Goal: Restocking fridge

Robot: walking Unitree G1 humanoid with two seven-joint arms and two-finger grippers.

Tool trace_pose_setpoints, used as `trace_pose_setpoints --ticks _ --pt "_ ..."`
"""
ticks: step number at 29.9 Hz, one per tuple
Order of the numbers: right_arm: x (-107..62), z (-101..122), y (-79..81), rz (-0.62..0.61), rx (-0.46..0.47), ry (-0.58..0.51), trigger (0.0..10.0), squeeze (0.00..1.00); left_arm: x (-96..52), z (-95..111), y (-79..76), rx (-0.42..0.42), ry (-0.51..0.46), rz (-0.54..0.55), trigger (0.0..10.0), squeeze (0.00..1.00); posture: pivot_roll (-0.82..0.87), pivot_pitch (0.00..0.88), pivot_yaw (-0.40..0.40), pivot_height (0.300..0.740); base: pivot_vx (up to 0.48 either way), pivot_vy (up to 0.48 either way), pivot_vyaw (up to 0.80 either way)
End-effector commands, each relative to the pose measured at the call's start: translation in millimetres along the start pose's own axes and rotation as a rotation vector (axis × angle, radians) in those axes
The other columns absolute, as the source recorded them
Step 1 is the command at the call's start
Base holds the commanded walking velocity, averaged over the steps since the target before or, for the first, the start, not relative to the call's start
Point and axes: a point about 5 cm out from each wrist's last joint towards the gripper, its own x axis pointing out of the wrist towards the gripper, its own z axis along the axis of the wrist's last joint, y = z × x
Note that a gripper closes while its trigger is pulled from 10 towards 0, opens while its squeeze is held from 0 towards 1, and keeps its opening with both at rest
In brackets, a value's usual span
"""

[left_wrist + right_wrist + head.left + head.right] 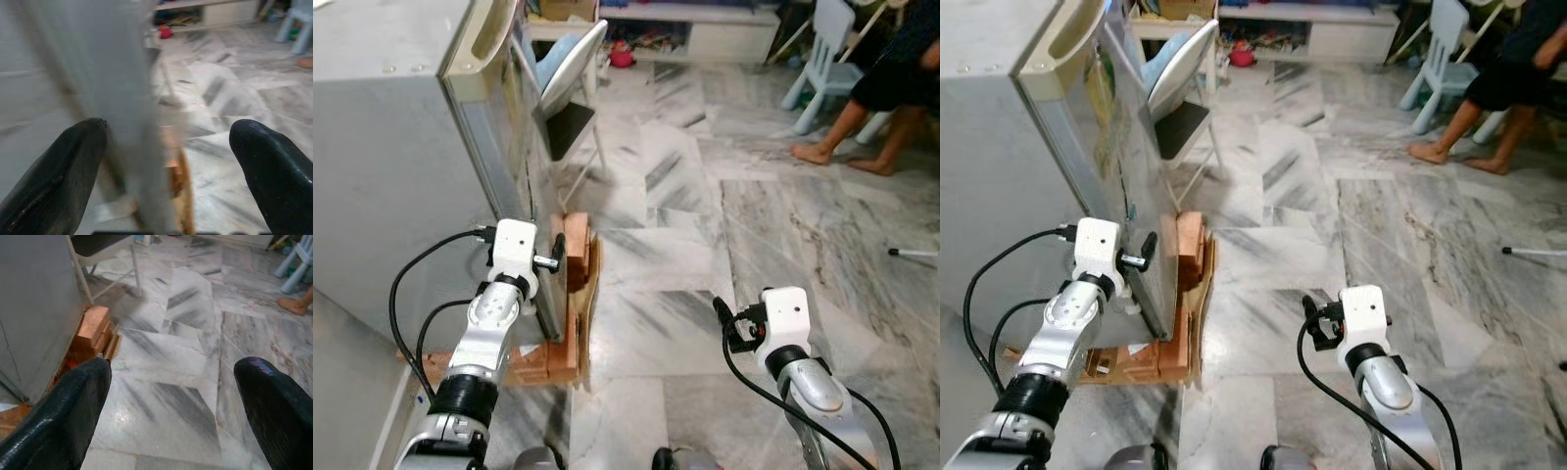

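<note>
A grey fridge stands at the left, its door edge turned towards me. My left gripper is low at that edge. In the left wrist view the left gripper is open, with the blurred door edge between its two wide-apart fingers and neither pad touching it. My right gripper hangs over the marble floor to the right of the fridge. It is open with nothing in it, as the right wrist view confirms.
Orange bricks and cardboard prop up the fridge's base. A folding chair leans behind the fridge. A person's bare legs and a pale blue child's chair are at the far right. A white rod lies on the floor.
</note>
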Motion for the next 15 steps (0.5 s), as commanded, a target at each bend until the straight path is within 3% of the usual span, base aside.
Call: trace_pose_setpoints --ticks 1,8,15 --pt "-0.3 4.9 -1.1 0.01 -0.007 -0.014 10.0 0.0 0.1 -5.7 4.0 -0.018 0.042 0.002 10.0 0.0 0.02 0.087 -0.045 0.74 0.0 0.0 0.0" --pt "0.3 4.8 0.2 0.023 -0.01 -0.011 10.0 0.0 -3.0 -15.4 0.3 0.002 0.084 -0.052 10.0 0.0 0.02 0.089 -0.046 0.74 0.0 0.0 0.0" --pt "1.5 4.1 0.9 0.026 -0.012 -0.01 10.0 0.0 5.3 -5.5 -5.1 0.007 0.053 -0.076 10.0 0.0 0.02 0.085 -0.045 0.74 0.0 0.0 0.0"
